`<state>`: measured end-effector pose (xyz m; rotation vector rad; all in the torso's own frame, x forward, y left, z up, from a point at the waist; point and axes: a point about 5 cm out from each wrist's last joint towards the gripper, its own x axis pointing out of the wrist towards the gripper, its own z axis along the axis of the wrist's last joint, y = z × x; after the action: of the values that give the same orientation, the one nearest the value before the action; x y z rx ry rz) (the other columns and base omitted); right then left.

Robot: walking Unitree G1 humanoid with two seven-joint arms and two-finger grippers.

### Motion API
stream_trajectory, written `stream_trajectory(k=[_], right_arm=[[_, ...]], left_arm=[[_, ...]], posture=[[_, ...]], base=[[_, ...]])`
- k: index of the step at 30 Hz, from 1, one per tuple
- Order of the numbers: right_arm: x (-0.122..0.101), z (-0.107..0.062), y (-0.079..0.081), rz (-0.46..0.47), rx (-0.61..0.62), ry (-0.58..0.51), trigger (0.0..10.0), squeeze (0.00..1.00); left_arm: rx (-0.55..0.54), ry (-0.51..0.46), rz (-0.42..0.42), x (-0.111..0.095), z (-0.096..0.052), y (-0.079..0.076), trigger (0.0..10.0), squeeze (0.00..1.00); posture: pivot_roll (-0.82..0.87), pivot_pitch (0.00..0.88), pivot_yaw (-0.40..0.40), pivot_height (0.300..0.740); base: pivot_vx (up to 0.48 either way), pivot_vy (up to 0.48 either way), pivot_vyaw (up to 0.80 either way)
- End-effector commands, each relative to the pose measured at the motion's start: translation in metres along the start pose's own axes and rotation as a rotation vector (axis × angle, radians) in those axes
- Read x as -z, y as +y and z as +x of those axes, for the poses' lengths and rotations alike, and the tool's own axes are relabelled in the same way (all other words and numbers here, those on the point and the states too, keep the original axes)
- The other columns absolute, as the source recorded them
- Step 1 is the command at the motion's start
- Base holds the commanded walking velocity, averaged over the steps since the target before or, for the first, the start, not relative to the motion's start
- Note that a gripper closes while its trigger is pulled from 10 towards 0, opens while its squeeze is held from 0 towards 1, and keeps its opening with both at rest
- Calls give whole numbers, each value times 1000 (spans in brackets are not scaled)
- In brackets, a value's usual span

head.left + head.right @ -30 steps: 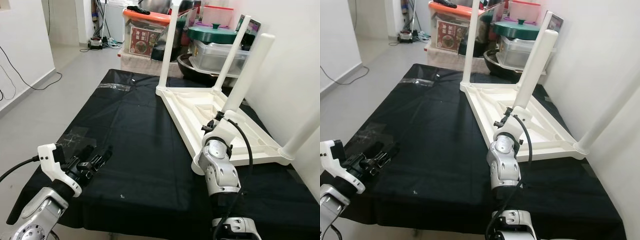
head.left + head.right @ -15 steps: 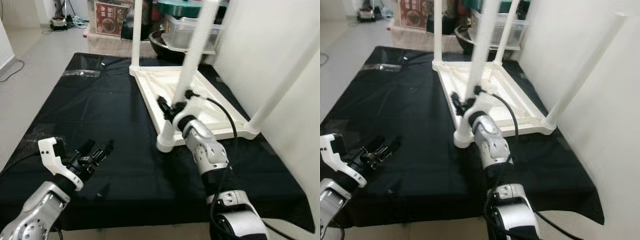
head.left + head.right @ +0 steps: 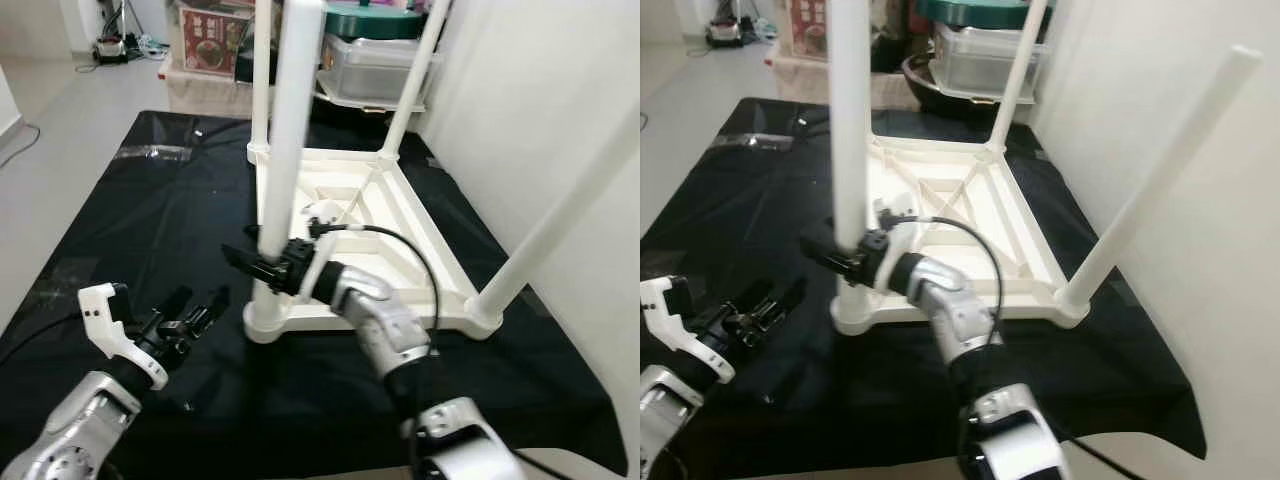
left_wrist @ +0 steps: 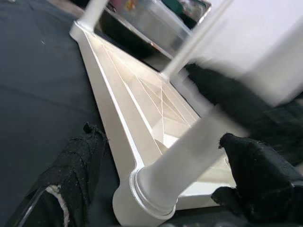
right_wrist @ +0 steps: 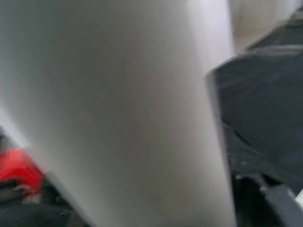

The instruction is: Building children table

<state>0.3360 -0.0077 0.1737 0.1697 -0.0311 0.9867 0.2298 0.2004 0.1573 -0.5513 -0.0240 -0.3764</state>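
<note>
A white children's table [image 3: 400, 215] lies upside down on a black cloth [image 3: 150, 230], with its legs pointing up. My right gripper [image 3: 262, 268] reaches in from the right and is shut on the near left leg [image 3: 285, 150] just above its base. That leg [image 5: 118, 118] shows as a blurred white surface close up in the right wrist view. My left gripper [image 3: 195, 312] hovers open low over the cloth, a short way left of the same corner. In the left wrist view its fingers [image 4: 75, 165] frame the leg's base [image 4: 156, 194] without touching it.
A white wall [image 3: 540, 100] runs close along the table's right side. Plastic storage boxes and a green-lidded pot [image 3: 375, 25] are stacked behind the cloth. Grey floor [image 3: 60, 110] lies to the left, and a clear tape patch [image 3: 150, 152] sits on the cloth.
The whole view has shifted. My right gripper has swung leftward around the near leg, and the table looks turned squarer to me. The left gripper has stayed low and open.
</note>
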Motion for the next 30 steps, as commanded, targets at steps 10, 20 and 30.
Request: stream_trajectory(k=[10, 20, 30], right_arm=[[62, -111, -90, -125, 1429, 438, 0, 0], [42, -106, -88, -98, 1299, 239, 10000, 1000], [-65, -51, -92, -120, 778, -224, 10000, 0]], left_arm=[[18, -11, -25, 1, 0, -4, 10000, 0], [19, -11, -24, 2, 0, -4, 10000, 0], [11, -12, -20, 0, -4, -2, 10000, 0]], posture=[[126, 0, -131, 740], [137, 0, -143, 740], [162, 0, -153, 740]], base=[[0, 0, 0], [0, 0, 0], [0, 0, 0]])
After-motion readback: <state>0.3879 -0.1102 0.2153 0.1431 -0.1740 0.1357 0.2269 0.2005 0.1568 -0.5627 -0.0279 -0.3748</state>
